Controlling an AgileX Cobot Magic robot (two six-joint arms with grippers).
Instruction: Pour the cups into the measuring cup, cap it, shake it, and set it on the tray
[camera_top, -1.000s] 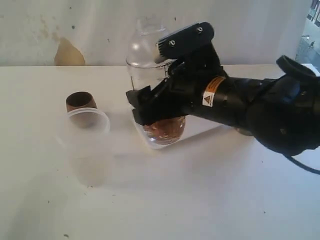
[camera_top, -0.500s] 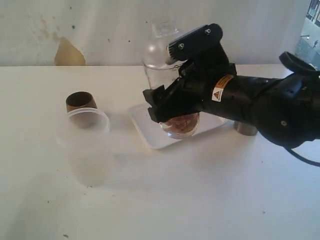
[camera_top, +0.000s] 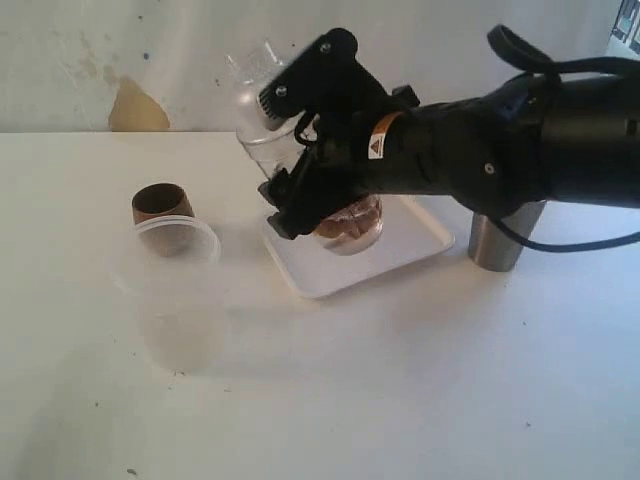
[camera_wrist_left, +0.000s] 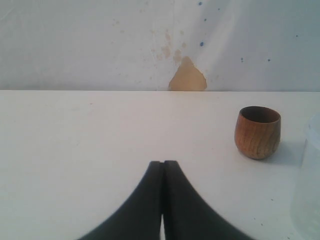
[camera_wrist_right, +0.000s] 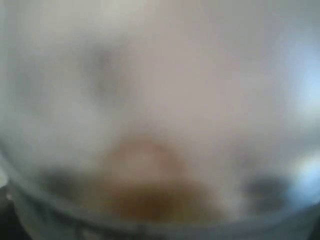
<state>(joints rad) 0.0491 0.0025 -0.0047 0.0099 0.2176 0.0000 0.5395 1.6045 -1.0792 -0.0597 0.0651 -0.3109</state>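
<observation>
The tilted measuring cup (camera_top: 352, 226) sat clamped at mid-height in the right claw (camera_top: 300, 200), over the tray (camera_top: 405, 255), while the left claw (camera_wrist_left: 163, 167) was clenched.

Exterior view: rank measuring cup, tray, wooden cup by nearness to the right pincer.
1. Measuring cup: tilted, gripped in the right pincer.
2. Tray: just below the held cup.
3. Wooden cup: well off to the left.
</observation>
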